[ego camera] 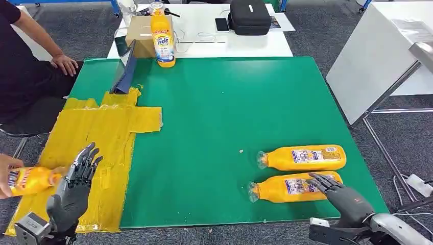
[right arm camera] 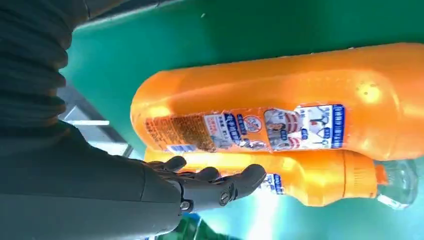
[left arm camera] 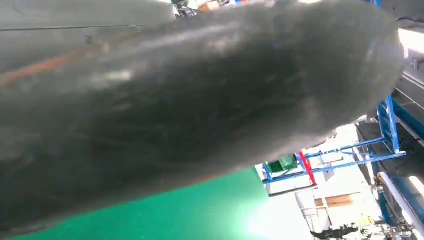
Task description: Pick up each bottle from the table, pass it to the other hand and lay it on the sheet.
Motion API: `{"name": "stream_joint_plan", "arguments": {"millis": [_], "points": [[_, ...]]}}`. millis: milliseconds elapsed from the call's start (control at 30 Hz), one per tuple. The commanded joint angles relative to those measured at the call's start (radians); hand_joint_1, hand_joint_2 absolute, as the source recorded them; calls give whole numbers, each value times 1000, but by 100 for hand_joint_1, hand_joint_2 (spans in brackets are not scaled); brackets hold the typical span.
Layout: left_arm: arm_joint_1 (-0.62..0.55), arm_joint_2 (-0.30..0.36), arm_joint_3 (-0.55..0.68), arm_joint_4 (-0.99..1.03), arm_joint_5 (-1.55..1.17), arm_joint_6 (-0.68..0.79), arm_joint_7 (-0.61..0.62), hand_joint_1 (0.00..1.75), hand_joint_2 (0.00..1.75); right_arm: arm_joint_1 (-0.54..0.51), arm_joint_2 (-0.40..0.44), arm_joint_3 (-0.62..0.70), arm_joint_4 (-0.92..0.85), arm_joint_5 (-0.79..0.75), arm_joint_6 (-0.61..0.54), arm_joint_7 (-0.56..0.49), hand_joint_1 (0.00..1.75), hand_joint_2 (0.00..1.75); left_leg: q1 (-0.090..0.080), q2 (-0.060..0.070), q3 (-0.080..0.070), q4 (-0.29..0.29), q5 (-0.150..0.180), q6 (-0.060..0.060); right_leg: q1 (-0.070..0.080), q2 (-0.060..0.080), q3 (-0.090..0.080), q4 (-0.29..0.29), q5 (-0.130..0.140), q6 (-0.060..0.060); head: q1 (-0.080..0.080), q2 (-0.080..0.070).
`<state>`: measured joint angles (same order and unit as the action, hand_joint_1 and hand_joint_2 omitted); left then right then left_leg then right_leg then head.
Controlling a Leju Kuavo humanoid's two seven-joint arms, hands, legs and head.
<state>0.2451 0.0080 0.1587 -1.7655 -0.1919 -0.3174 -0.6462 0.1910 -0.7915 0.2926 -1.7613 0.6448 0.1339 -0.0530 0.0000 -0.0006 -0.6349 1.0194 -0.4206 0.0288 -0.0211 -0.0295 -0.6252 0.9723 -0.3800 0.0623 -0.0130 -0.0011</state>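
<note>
Two orange bottles [ego camera: 301, 157] are seen lying side by side on the green table [ego camera: 214, 112], the nearer bottle [ego camera: 288, 187] under the spread right hand [ego camera: 339, 194], while the left hand [ego camera: 76, 184] is held spread and empty above the yellow sheet [ego camera: 110, 132].

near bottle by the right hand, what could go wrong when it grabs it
1. The near bottle lies on its side right beside the far bottle; the right hand rests over its base end with fingers spread, so closing could roll it or nudge its neighbour.
2. A person's hand holds another bottle at the yellow sheet, close to the open left hand; a handover there might bump the person.
</note>
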Motion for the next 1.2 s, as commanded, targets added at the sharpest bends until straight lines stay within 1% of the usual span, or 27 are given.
{"name": "stream_joint_plan", "arguments": {"millis": [33,67,100,200,233,267,300,333,367,433,500,533,633,700,733,767,833,867,900,933,967,1000,1033,1100,1133,1167,1200], "points": [[1,-15,24,4,4,-21,10,0,0,-102,134,-2,142,85,-29,7,0,175,2,3,5,-2,-1,-2,2,5,5,-3,0,-3,0,0],[0,-15,26,5,7,-21,10,0,0,-108,139,-5,150,88,-28,2,0,175,2,3,9,-3,-2,-2,2,6,8,-3,-1,-4,0,0],[-1,-16,30,6,14,-28,12,0,0,-113,145,-14,155,93,-20,-7,0,175,2,3,5,-1,-1,-2,2,4,5,-2,0,-3,0,0],[-7,-17,35,9,21,-38,15,0,0,-128,153,-21,172,101,1,-16,0,175,2,3,8,-2,-2,-2,2,5,7,-3,-1,-4,0,0],[-9,-17,35,10,20,-38,16,0,0,-133,155,-20,179,102,3,-17,0,175,2,2,4,-1,-1,-1,2,3,4,-2,0,-3,0,0],[-10,-15,33,12,19,-39,17,0,0,-140,157,-19,190,102,7,-18,0,175,2,3,8,-2,-2,-2,2,5,7,-3,-1,-4,0,0],[-10,-15,33,13,20,-39,17,0,0,-145,157,-20,198,102,10,-18,0,175,2,2,4,-1,-1,-1,1,3,4,-2,0,-2,0,0],[-12,-14,32,13,21,-40,17,0,0,-147,159,-19,203,103,9,-18,0,175,2,3,7,-2,-2,-2,1,4,7,-2,-1,-3,0,0],[-12,-13,31,14,22,-40,18,0,0,-153,160,-19,213,101,13,-19,0,175,1,2,5,-1,-1,-1,1,3,4,-2,0,-3,0,0],[-14,-11,29,17,24,-43,19,0,0,-163,165,-19,231,100,19,-21,0,175,2,3,8,-2,-2,-2,1,5,7,-2,-1,-4,0,0],[-20,-10,25,21,26,-42,21,0,0,-173,168,-14,253,99,27,-22,0,175,1,2,6,-2,-1,-2,1,4,6,-2,-1,-3,0,0],[-22,-8,23,23,27,-42,22,0,0,-174,167,-10,259,100,30,-22,0,175,2,3,8,-2,-2,-2,1,5,7,-2,-1,-4,0,0],[-27,-5,18,28,31,-38,26,0,0,-172,156,2,268,99,42,-20,0,175,1,1,3,-1,0,-1,1,2,3,-2,0,-2,0,0],[-30,-3,16,32,33,-37,27,0,0,-169,149,5,274,92,51,-16,0,175,2,1,8,-2,-2,-2,1,3,8,-2,-2,-4,0,0],[-33,-2,14,34,34,-36,28,0,0,-170,143,11,280,92,58,-12,0,175,1,1,5,-1,-1,-1,1,2,5,-2,-1,-3,0,0],[-34,-1,12,37,37,-37,29,0,0,-167,141,20,293,92,69,-7,0,175,1,1,7,-2,-2,-2,1,3,7,-2,-2,-4,0,0],[-44,3,5,47,39,-39,31,0,0,-159,123,43,314,97,93,4,0,175,1,1,4,-1,-1,-1,1,2,4,-2,0,-2,0,0],[-57,6,-5,59,42,-40,33,0,0,-154,122,60,340,94,101,5,9,175,2,0,7,-2,-1,-2,1,2,7,-3,-1,-3,0,0],[-68,9,-13,69,43,-40,35,0,0,-150,128,79,368,97,104,6,40,175,1,-1,5,-2,-1,-1,1,0,5,-2,-1,-2,0,0],[-79,12,-23,79,44,-36,39,0,0,-153,139,106,407,107,107,8,89,175,2,-1,4,-2,0,-1,1,-1,4,-2,0,-2,0,0],[-91,17,-36,89,48,-36,41,0,0,-159,156,137,454,120,104,11,143,175,2,-2,7,-3,-1,-2,2,-1,8,-4,-1,-3,0,0],[-106,21,-50,101,54,-29,46,0,0,-169,181,176,519,136,80,10,148,175,2,-2,5,-2,0,-1,2,-1,6,-4,0,-2,0,0],[-113,24,-57,108,56,-23,50,0,0,-175,192,196,549,141,52,9,148,175,3,-3,9,-4,0,-2,3,-1,10,-5,-1,-3,0,0],[-114,24,-59,109,56,-21,50,0,0,-178,193,200,554,141,49,8,148,175,3,-3,10,-5,0,-2,3,-1,11,-7,-1,-4,0,0],[-111,25,-59,108,57,-20,50,0,0,-184,192,202,555,141,50,8,148,175,3,0,10,-4,-1,-2,3,1,9,-6,0,-3,0,0],[-111,26,-59,107,57,-20,50,0,0,-186,191,202,554,141,50,8,148,175,3,-2,8,-3,-1,-2,3,0,8,-4,-1,-3,0,0],[-111,28,-62,106,58,-21,50,0,0,-186,190,209,554,139,56,10,171,175,2,-3,10,-3,0,-2,2,-1,10,-4,-1,-4,0,0]]}}
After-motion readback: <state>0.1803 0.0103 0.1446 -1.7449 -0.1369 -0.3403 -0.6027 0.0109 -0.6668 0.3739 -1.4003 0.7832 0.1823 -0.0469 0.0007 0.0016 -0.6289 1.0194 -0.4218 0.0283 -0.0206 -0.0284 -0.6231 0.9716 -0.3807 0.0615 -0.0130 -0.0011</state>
